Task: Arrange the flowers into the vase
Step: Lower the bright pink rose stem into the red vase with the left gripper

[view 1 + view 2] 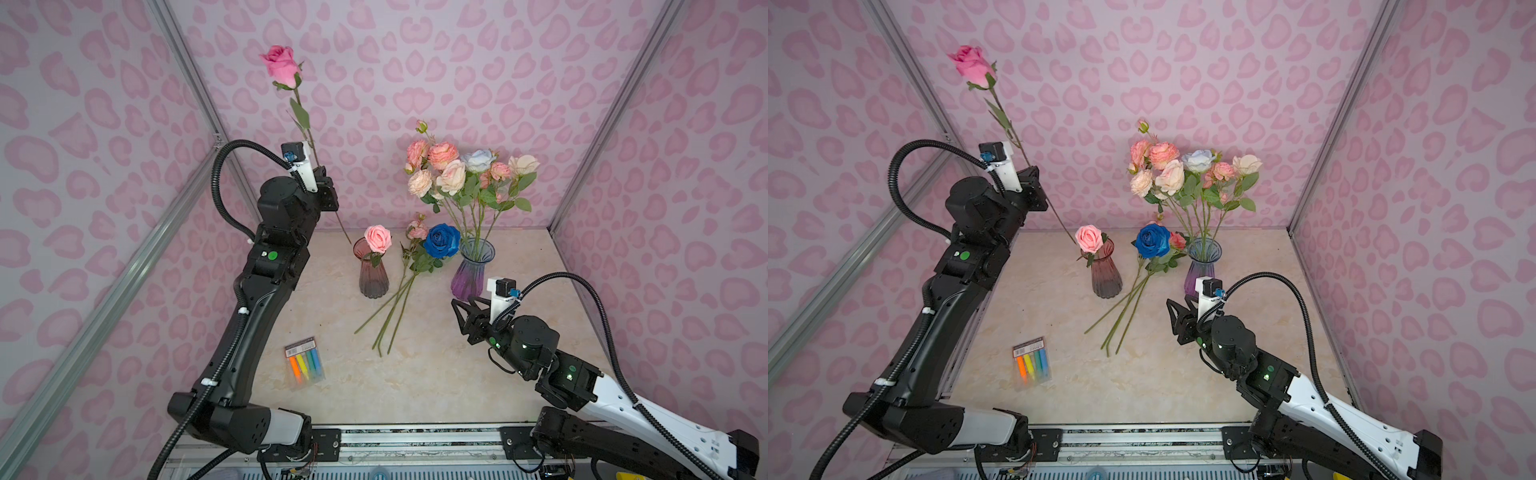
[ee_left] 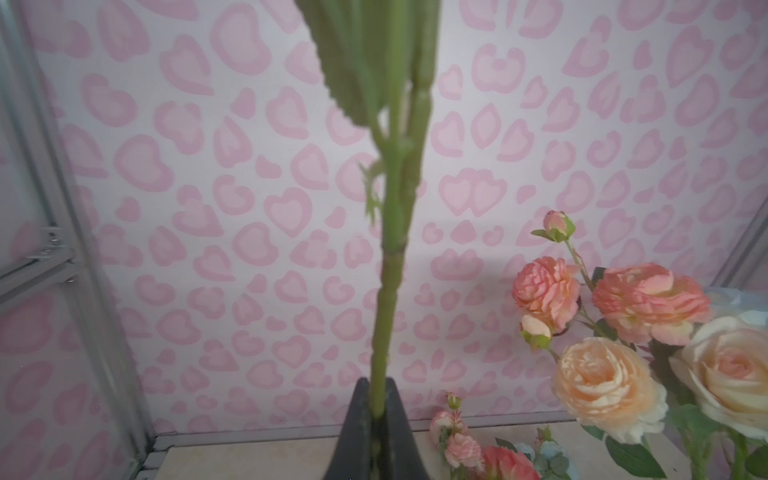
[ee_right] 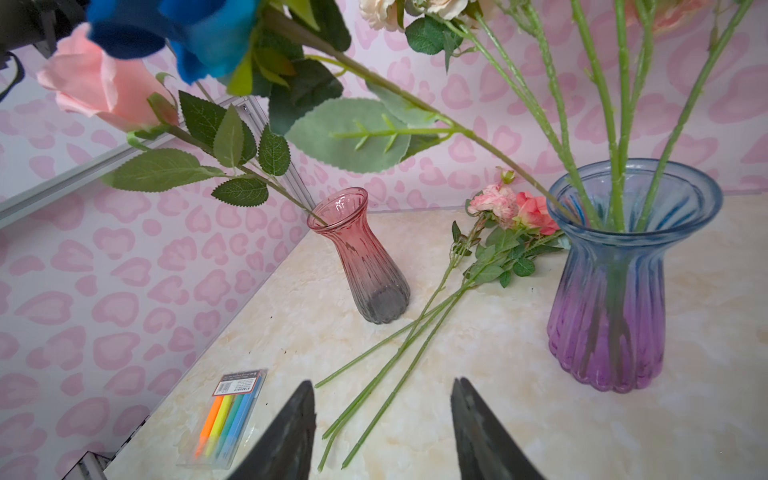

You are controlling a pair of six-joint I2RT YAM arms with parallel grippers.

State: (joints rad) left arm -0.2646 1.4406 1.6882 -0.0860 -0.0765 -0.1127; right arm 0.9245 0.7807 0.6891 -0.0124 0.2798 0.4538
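Observation:
My left gripper (image 1: 322, 176) (image 1: 1033, 176) (image 2: 378, 388) is shut on the green stem (image 2: 390, 249) of a pink rose (image 1: 281, 66) (image 1: 972, 66), held high at the back left. The stem's lower tip ends near the rim of a red vase (image 1: 373, 278) (image 1: 1106, 278) (image 3: 365, 266), which holds one pink rose (image 1: 378, 238). A blue-purple vase (image 1: 471, 270) (image 1: 1200, 266) (image 3: 611, 291) holds several flowers (image 1: 453, 174), and a deep blue rose (image 1: 441, 240) leans out of it. Three flower stems (image 1: 395, 307) (image 3: 399, 353) lie on the table between the vases. My right gripper (image 1: 462, 306) (image 1: 1177, 309) (image 3: 382, 388) hovers open and empty in front of the blue-purple vase.
A clear pack of coloured pens (image 1: 304, 363) (image 1: 1032, 361) (image 3: 228, 415) lies at the front left of the marble table (image 1: 436, 386). Pink heart-patterned walls with metal frame posts (image 1: 195, 83) close in three sides. A metal rail (image 1: 415, 440) runs along the front edge.

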